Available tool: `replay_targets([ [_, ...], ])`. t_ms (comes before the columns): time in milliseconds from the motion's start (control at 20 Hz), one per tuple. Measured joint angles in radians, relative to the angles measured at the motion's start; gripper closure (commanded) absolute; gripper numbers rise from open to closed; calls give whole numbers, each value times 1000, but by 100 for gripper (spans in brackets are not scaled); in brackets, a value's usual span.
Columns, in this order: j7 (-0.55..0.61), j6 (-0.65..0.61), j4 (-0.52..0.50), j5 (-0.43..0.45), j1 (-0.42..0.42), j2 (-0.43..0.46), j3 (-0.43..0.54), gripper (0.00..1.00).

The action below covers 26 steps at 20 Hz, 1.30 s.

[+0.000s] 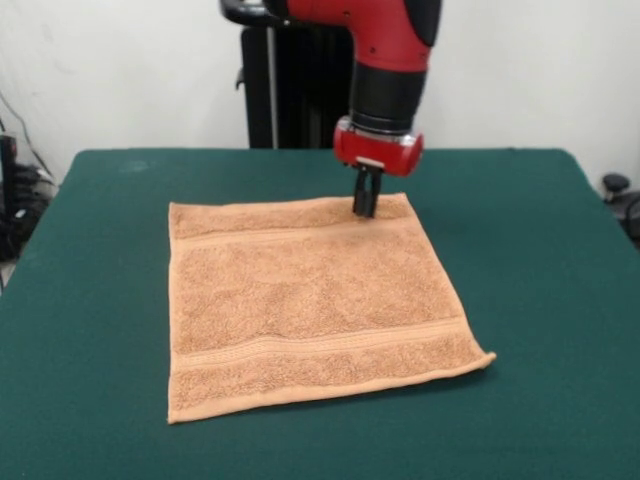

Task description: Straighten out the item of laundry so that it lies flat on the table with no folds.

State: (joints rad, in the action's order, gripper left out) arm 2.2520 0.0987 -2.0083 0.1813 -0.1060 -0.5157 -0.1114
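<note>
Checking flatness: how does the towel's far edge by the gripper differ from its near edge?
The towel's far edge lies straight and flat on the table, with the gripper on it near its right end. The near edge runs slanted, and its right corner curls up slightly. A woven band parallels both.

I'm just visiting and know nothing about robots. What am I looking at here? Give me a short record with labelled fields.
scene: one red and black robot arm reaching down from above over a table
towel: orange-tan, square, spread open with woven bands near its far and near edges; the near right corner curls up slightly
table: dark green top, much larger than the towel
end effector: fingers close together, tips at the towel's far edge, near its right corner
grip: appears pinched on the towel's edge, though contact is hard to confirm
folds: none obvious
</note>
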Motion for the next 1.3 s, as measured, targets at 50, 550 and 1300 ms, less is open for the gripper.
replay_targets([
  [50,0,-26,6,5,-16,-14,4,100],
  [550,0,-299,121,46,-151,-158,69,100],
  [1300,0,-341,251,106,-178,-177,125,100],
])
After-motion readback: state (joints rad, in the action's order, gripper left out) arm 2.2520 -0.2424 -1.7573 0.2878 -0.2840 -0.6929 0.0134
